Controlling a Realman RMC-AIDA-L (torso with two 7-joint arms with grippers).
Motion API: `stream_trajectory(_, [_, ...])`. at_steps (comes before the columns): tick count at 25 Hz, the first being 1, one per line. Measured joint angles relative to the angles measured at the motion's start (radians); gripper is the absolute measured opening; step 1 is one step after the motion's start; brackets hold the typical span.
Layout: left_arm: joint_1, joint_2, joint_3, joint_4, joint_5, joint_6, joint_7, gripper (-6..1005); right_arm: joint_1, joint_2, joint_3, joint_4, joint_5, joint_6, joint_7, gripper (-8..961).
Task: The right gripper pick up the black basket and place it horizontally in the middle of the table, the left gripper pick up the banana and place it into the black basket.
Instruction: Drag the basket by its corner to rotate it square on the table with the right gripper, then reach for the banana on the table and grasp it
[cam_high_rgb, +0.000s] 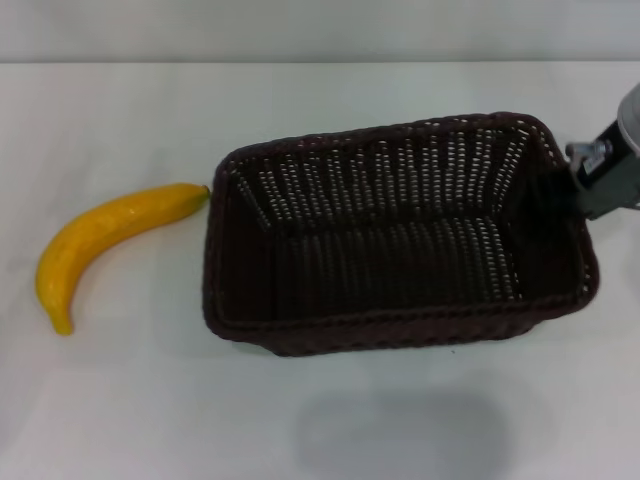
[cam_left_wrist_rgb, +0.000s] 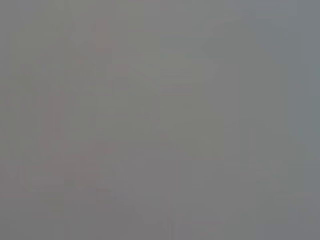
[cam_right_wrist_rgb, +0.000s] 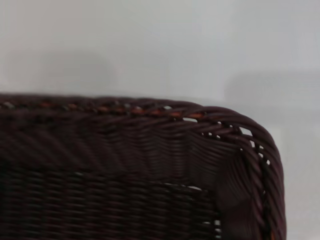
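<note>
My black basket has nothing inside it. The banana lies on the table at its nine o'clock. My right gripper is at its three o'clock; I cannot tell if it is open.

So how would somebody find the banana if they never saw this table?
Look at the white table and find the big dark woven basket in the middle. Just past the basket's end on the robot's left lies the banana, its tip almost at the rim. It is the only yellow, curved, smooth thing there.
</note>
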Motion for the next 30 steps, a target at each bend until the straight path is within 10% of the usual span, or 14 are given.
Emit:
stream_trajectory(10, [0.000, 0.001, 0.000, 0.001, -0.002, 0.006, 0.000, 859, 0.032, -0.003, 0.030, -0.008, 0.043, 0.073, 0.050, 321])
stream_trajectory(12, [0.000, 0.002, 0.000, 0.001, -0.002, 0.009, 0.000, 859, 0.030, -0.006, 0.032, -0.009, 0.033, 0.083, 0.053, 528])
stream_trajectory(20, [0.006, 0.005, 0.003, -0.002, 0.002, 0.020, -0.006, 859, 0.014, -0.021, 0.048, -0.137, -0.104, 0.129, 0.043, 731])
stream_trajectory(26, [0.016, 0.036, 0.013, 0.036, 0.122, 0.062, -0.174, 859, -0.117, -0.006, 0.058, -0.347, -0.245, 0.018, -0.064, 728])
stream_trajectory(30, [0.010, 0.085, 0.014, 0.154, 0.360, 0.068, -0.470, 859, -0.294, -0.006, 0.019, -0.426, -0.252, -0.298, -0.170, 726])
